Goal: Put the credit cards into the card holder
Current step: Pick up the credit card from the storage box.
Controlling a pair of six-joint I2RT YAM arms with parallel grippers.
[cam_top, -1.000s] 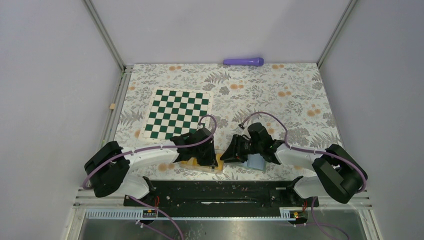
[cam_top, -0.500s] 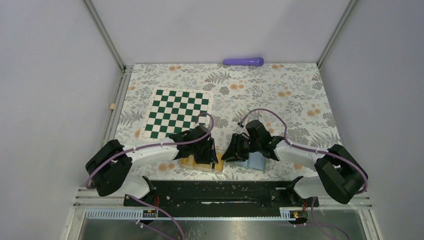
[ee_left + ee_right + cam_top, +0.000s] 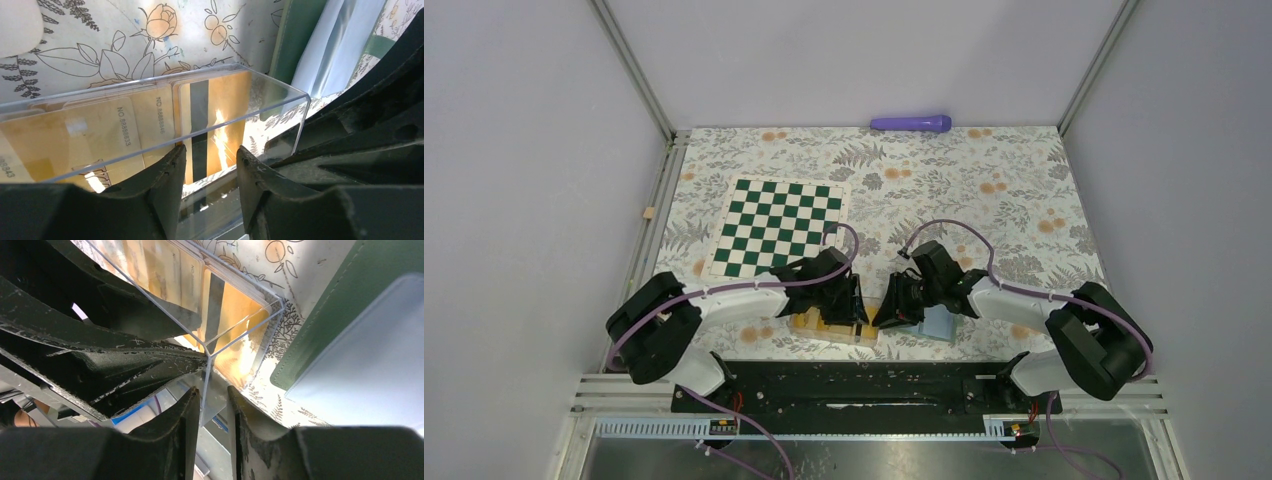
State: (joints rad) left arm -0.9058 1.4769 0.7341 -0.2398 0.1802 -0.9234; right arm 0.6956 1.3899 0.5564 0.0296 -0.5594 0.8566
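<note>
Moved: your left gripper (image 3: pixel 854 302) has barely moved along the clear rectangular plastic box (image 3: pixel 836 338). It still sits almost nose to nose with your right gripper (image 3: pixel 887 308), which has barely shifted.
Left gripper: jaws apart, nothing clamped. In your left wrist view its fingers (image 3: pixel 167 185) stand at the box's near long wall (image 3: pixel 280 115), and a striped card shows through the gap.
Right gripper: jaws narrowly apart, astride the box's upright corner edge. Its fingers (image 3: pixel 187 432) flank the thin plastic, and you can see no firm pinch on it.
Cards: thin orange-yellow rectangular plastic credit cards (image 3: pixel 220 110), all inside the box, overlapping in a row. The one at the right end shows its dark magnetic stripe; the others show printed numbers.
Holder: flat sage-green card holder (image 3: pixel 357 372), lying open on the table just right of the box, light blue lining upward.
Surface: floral-print tablecloth (image 3: pixel 984 200).
Also present: green-and-white chequered mat (image 3: pixel 779 225), beyond your left arm; purple cylindrical object (image 3: pixel 911 123), at the far edge.
</note>
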